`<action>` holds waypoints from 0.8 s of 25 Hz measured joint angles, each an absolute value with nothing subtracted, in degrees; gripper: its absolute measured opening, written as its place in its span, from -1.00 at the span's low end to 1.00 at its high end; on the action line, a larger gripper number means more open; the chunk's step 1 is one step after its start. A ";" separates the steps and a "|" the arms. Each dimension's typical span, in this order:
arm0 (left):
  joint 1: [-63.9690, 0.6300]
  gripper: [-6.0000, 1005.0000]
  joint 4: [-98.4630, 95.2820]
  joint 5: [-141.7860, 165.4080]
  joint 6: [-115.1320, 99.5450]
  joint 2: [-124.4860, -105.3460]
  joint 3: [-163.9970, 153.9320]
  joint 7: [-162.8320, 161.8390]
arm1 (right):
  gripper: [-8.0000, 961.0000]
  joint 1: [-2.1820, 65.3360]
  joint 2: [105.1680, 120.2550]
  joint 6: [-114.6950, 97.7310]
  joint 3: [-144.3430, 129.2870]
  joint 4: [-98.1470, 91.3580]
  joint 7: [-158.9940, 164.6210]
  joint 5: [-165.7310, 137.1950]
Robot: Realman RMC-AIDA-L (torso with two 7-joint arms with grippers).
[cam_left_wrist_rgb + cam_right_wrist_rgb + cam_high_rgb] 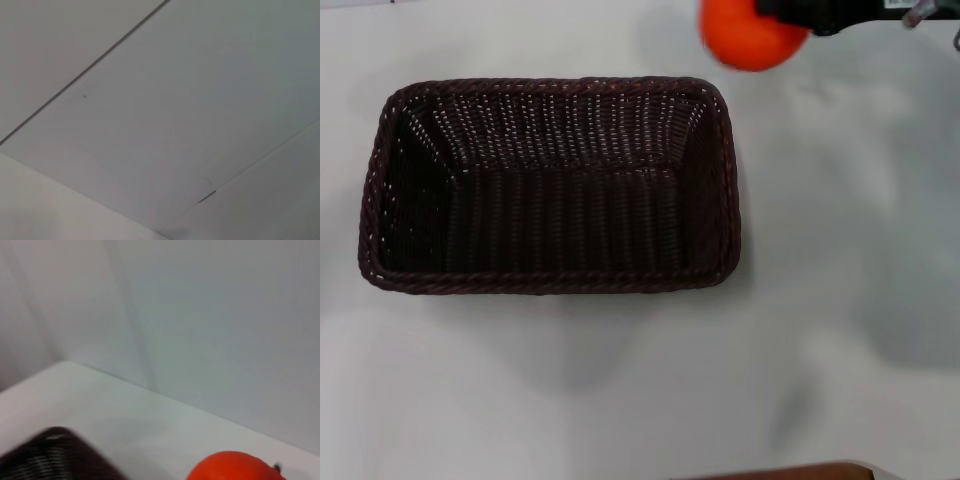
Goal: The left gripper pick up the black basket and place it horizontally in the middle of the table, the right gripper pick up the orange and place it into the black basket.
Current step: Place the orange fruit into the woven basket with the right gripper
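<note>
A dark woven black basket (550, 185) lies lengthwise and empty on the white table (840, 300), about in the middle. At the far edge of the head view, the orange (750, 35) hangs above the table just beyond the basket's far right corner, held against the right gripper (820, 15), of which only a dark part shows; its jaws appear closed on the fruit, though the fingers themselves are not visible. The left gripper is out of view, and its wrist camera shows only plain pale surfaces. If released from here, the orange would likely miss the basket or strike the rim and roll away.
</note>
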State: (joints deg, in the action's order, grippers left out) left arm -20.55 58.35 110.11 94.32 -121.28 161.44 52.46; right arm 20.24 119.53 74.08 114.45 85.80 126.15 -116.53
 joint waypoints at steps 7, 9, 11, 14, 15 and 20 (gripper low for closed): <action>-19.45 0.11 56.97 106.03 94.23 -121.64 162.27 56.90 | -0.50 18.56 119.34 78.45 103.91 92.97 123.16 -113.43; -19.04 0.11 56.49 104.90 94.07 -121.64 162.34 57.99 | -0.52 18.90 119.36 79.19 101.87 92.84 122.81 -112.90; -18.68 0.11 56.03 104.22 93.98 -121.64 162.35 58.97 | -0.52 19.13 119.40 79.63 100.39 92.61 122.63 -112.02; -18.21 0.11 54.79 103.59 93.78 -121.64 162.35 60.49 | -0.52 19.45 119.42 79.78 98.88 92.18 122.48 -110.85; -18.10 0.11 54.44 103.47 93.71 -121.64 162.34 60.88 | -0.51 19.54 119.43 79.80 98.69 92.05 122.46 -110.72; -17.42 0.11 53.15 103.32 93.39 -121.64 162.37 62.90 | -0.13 19.53 119.43 79.48 99.01 91.31 122.34 -110.57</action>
State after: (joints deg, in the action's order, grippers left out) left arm -17.42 53.15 103.32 93.39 -121.64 162.37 62.90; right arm 19.53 119.43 79.48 99.01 91.31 122.34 -110.57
